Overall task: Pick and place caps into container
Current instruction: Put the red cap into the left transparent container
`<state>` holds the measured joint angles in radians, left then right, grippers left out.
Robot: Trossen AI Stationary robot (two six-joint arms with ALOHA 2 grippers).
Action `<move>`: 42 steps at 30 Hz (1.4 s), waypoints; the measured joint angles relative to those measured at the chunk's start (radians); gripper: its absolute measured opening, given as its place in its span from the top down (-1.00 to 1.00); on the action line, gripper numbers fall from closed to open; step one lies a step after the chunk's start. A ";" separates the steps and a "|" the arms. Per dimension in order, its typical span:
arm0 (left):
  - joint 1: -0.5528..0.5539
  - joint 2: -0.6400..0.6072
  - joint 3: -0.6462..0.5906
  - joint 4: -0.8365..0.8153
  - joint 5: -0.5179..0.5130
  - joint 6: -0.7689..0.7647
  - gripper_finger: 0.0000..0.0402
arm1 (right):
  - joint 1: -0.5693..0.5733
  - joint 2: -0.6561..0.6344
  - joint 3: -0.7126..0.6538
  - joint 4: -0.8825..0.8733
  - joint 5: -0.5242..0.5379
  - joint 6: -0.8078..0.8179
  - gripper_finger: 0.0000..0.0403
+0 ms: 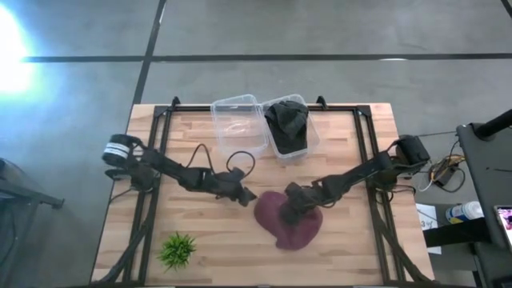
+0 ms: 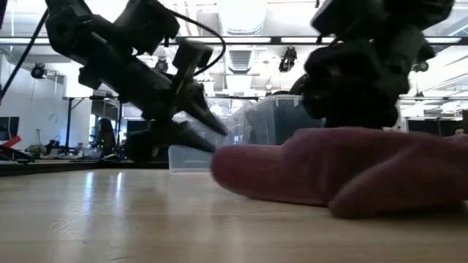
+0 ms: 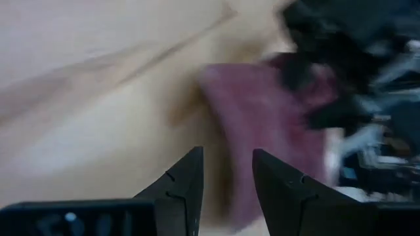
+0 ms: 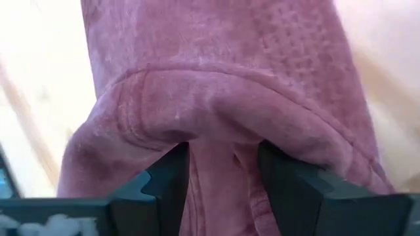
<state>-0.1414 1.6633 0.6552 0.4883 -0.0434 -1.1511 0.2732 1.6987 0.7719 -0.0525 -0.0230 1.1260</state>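
The maroon cap (image 1: 291, 226) lies flat on the table's near middle; it also shows in the low view (image 2: 344, 172) and the right wrist view (image 4: 216, 72). My right gripper (image 1: 293, 210) stands on its top from above, part open. My left gripper (image 1: 245, 194) hovers just left of the cap's left edge, fingers slightly open (image 3: 226, 183) and touching nothing. A dark cap (image 1: 286, 118) lies in the right clear container (image 1: 308, 148). Whether a second dark cap lies under it is hidden. My right gripper is at a raised fold of fabric on the maroon cap's crown (image 4: 220, 154), with nothing pinched between the two fingers (image 4: 172, 177). The fingers come from above, slanting from the table's right. The fingertips are hidden under the fold. The cap rests on the table.
An empty clear container (image 1: 238, 124) stands beside the one holding the dark cap, both at the table's far middle. A small green plant (image 1: 178, 250) sits near the near left corner. Bare wood lies between the plant and the maroon cap.
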 joint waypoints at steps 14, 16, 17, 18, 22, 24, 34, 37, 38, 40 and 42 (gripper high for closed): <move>0.000 0.011 0.000 -0.004 0.021 -0.006 0.38 | -0.117 0.119 0.162 -0.034 0.002 -0.171 0.09; -0.005 0.003 -0.001 -0.030 0.035 -0.005 0.38 | -0.125 0.128 0.185 -0.033 -0.008 -0.196 0.09; -0.008 -0.006 -0.010 -0.059 0.036 -0.005 0.38 | -0.126 0.133 0.190 -0.053 -0.011 -0.204 0.09; -0.011 -0.009 -0.019 -0.078 0.036 -0.010 0.38 | -0.127 0.135 0.193 -0.064 -0.020 -0.211 0.09; -0.017 -0.011 -0.038 -0.051 0.029 -0.026 0.38 | -0.123 0.141 0.188 -0.058 -0.041 -0.208 0.09; -0.017 -0.007 -0.040 0.005 0.027 -0.003 0.38 | -0.126 0.141 0.188 -0.056 -0.047 -0.206 0.09; -0.019 -0.027 -0.013 0.072 0.086 0.064 0.87 | -0.141 0.135 0.252 -0.087 -0.046 -0.330 0.09; -0.019 -0.060 -0.012 0.062 0.068 0.096 0.94 | -0.144 0.111 0.285 -0.156 -0.043 -0.387 0.09; -0.018 -0.075 -0.012 0.056 0.053 0.109 0.95 | -0.145 0.100 0.300 -0.195 -0.040 -0.408 0.09; -0.010 -0.121 -0.012 0.039 0.027 0.131 0.97 | -0.147 0.066 0.333 -0.291 -0.047 -0.464 0.09; -0.001 -0.177 -0.011 0.000 -0.003 0.156 0.97 | -0.148 0.019 0.367 -0.403 -0.052 -0.521 0.09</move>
<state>-0.1426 1.4864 0.6445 0.4878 -0.0460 -0.9954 0.1251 1.7180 1.1387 -0.4557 -0.0748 0.6049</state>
